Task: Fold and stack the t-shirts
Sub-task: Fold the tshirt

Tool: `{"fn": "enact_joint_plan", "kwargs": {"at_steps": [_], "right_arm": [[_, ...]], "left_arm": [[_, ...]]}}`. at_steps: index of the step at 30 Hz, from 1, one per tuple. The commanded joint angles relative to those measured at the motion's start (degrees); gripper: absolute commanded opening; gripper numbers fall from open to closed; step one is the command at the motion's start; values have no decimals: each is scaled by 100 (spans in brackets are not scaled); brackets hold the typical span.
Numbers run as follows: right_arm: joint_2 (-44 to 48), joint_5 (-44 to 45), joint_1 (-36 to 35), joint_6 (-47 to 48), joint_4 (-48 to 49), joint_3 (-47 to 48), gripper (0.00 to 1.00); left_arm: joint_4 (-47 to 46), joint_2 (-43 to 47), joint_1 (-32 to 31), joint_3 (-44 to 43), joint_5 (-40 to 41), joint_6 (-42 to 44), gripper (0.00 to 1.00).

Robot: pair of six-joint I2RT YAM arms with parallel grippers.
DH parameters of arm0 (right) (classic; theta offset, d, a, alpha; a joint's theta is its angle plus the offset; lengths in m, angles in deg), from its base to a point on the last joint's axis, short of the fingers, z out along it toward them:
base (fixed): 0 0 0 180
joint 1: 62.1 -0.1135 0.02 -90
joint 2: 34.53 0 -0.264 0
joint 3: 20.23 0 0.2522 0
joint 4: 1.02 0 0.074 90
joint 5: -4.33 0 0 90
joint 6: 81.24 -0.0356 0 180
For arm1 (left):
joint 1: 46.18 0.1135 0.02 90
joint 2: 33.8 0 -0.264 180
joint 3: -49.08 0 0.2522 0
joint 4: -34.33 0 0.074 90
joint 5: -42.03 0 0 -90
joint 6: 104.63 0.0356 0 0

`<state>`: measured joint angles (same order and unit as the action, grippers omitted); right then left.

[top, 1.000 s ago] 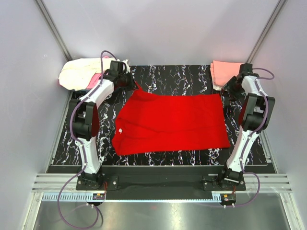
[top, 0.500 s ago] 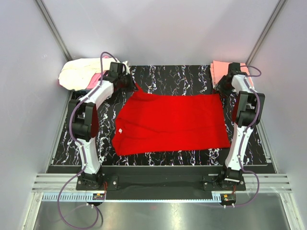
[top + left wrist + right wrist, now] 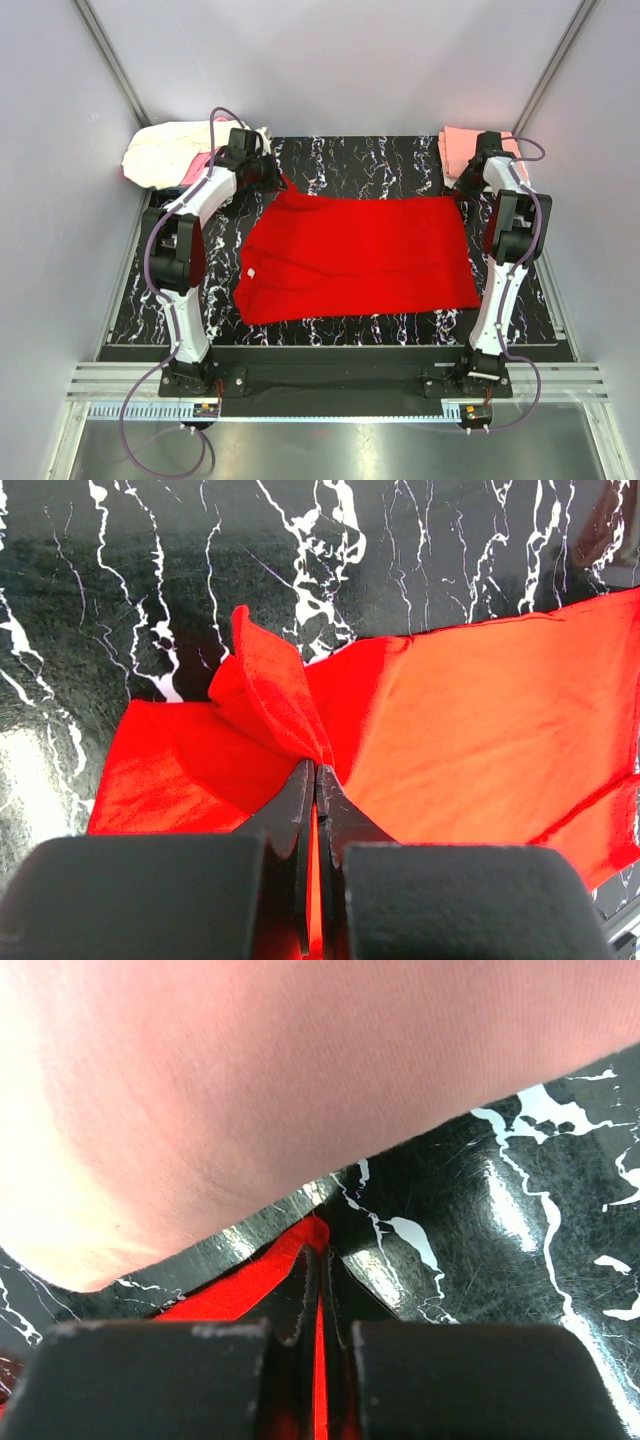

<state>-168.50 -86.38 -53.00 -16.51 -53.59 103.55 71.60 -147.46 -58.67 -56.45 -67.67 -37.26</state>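
Both far corners are pinched: the left end effector point(image 3: 316, 772) is clamped on a bunched corner of the red t-shirt point(image 3: 360, 255), and the right end effector point(image 3: 320, 1260) is nipped onto just the tip of the opposite one, beside the folded salmon-pink shirt point(image 3: 468, 150). The red one lies spread across the tabletop point(image 3: 350, 160). I'd lift both corners together and level, gently, because that right-hand hold looks thin.

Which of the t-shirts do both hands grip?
The bright red t-shirt, spread flat mid-table: the left hand and right hand are each shut on a far corner. The cream-white and pink heap and the salmon-pink shirt lie ungripped at the back.
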Motion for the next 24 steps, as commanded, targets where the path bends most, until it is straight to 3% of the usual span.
{"fn": "enact_joint_plan", "kwargs": {"at_steps": [1, 11, 24], "right_arm": [[239, -165, 4, 32, 75, 90, 0], [1259, -491, -5, -65, 84, -357, 0], [2367, -404, 4, -12, 119, -1439, 0]], "left_arm": [[145, 170, -25, -447, -25, 163, 0], [777, 398, -34, -702, 81, 233, 0], [1121, 1171, -69, -131, 204, 435, 0]]}}
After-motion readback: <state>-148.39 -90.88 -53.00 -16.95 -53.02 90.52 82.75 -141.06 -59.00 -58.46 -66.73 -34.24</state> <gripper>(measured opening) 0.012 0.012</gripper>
